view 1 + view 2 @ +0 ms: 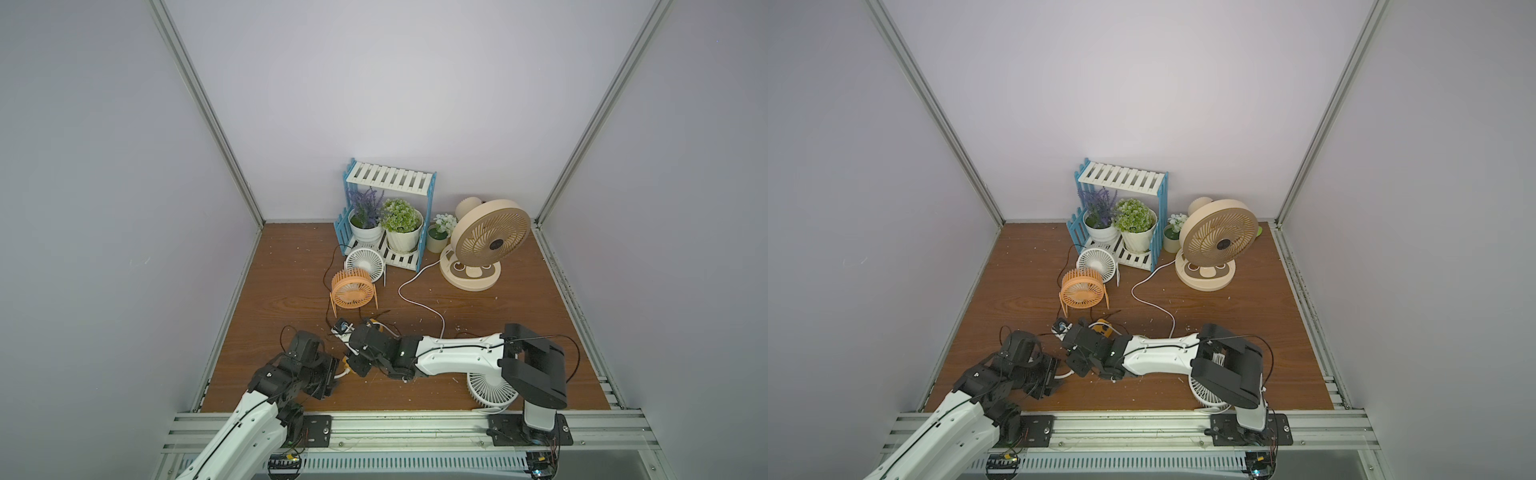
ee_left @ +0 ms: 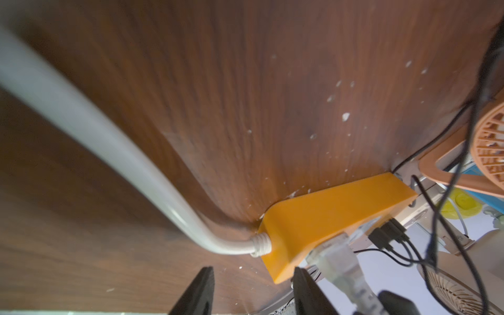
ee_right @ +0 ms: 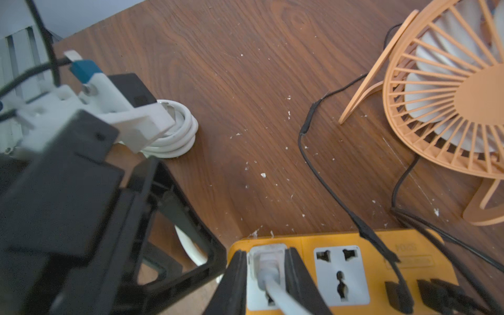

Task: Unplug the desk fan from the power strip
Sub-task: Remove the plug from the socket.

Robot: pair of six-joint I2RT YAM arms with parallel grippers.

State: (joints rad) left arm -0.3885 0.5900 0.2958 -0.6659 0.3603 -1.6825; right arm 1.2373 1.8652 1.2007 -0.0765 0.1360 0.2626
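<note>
The orange-yellow power strip (image 3: pixel 335 238) lies on the wooden table, mostly hidden under my arms in both top views (image 1: pixel 376 322) (image 1: pixel 1100 326). A white plug (image 3: pixel 268 259) sits in its end socket, and my right gripper (image 3: pixel 266 253) is part open around it, one finger on each side. The plug's thin white cord (image 1: pixel 415 286) runs back to the beige desk fan (image 1: pixel 486 241). My left gripper (image 2: pixel 253 270) is open at the strip's cord end (image 2: pixel 327 215). The strip's corner is between its fingers, close to one finger (image 2: pixel 302 286). The thick white cord (image 2: pixel 81 122) leaves that end.
An orange fan (image 1: pixel 352 291) and a small white fan (image 1: pixel 365 264) stand just behind the strip. Their black cables (image 3: pixel 327 185) run to its USB ports. Another white fan (image 1: pixel 490 388) lies under my right arm. A blue-white plant rack (image 1: pixel 386 216) stands at the back.
</note>
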